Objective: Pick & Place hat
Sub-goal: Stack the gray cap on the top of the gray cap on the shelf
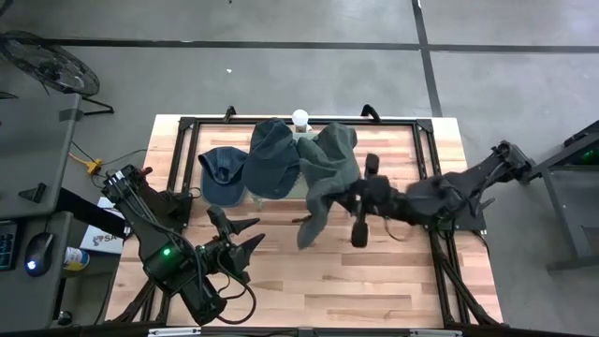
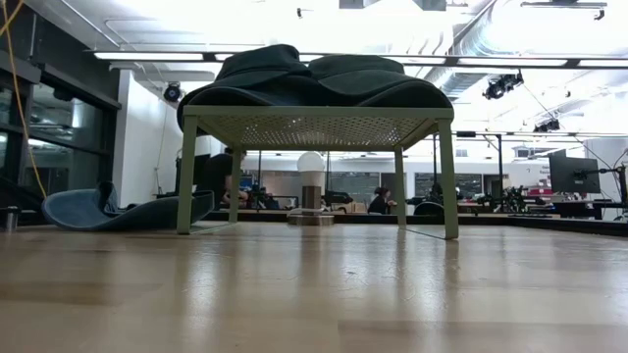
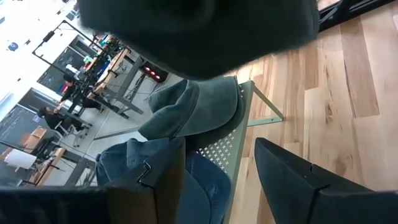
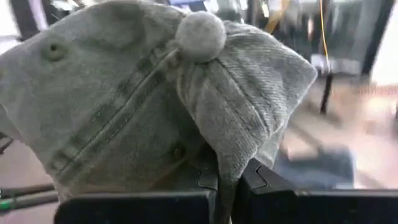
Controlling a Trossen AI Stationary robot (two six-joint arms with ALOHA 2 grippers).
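A green wire rack stands at the table's far middle with a dark teal hat on top of it. In the low view two dark hats lie on the rack. A blue hat lies on the table left of the rack, against its leg. A grey-green hat is in my right gripper, which is shut on it beside the rack's right near corner. My left gripper is open near the table's left near part and touches nothing. My right gripper pinches a fold of the grey-green hat's crown between its two fingers, below the top button. It comes level from the table's right. The hat's lower part hangs toward the near edge; whether it touches the rack I cannot tell.
A white round-topped object stands behind the rack. Black frame rails run around the table's far and right sides. Bare wood lies between the rack and the near edge.
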